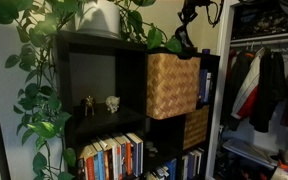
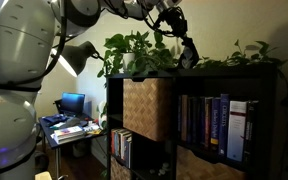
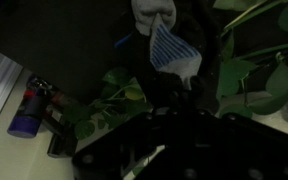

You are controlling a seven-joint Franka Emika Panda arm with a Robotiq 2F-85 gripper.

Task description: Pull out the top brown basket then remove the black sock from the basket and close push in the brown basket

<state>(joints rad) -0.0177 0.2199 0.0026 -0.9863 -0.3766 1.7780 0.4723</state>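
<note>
The top brown basket (image 1: 172, 85) is a tan woven cube in the upper cubby of a black shelf unit; it also shows in an exterior view (image 2: 147, 108). Its front sticks out a little past the shelf. My gripper (image 1: 188, 20) is above the shelf top, over the basket, among plant leaves, and shows in both exterior views (image 2: 174, 22). A dark sock (image 1: 182, 42) hangs from it (image 2: 187, 50). In the wrist view the sock (image 3: 166, 42) shows a white and blue-striped end on a dark body. The gripper (image 3: 162, 72) is shut on it, its fingertips lost in shadow.
A trailing plant in a white pot (image 1: 99, 18) covers the shelf top. A darker woven basket (image 1: 196, 127) sits one cubby lower. Small figurines (image 1: 112, 102) and books (image 1: 114, 155) fill the other cubbies. Clothes (image 1: 259, 85) hang beside the shelf. A lamp (image 2: 79, 55) and a desk (image 2: 69, 128) stand behind.
</note>
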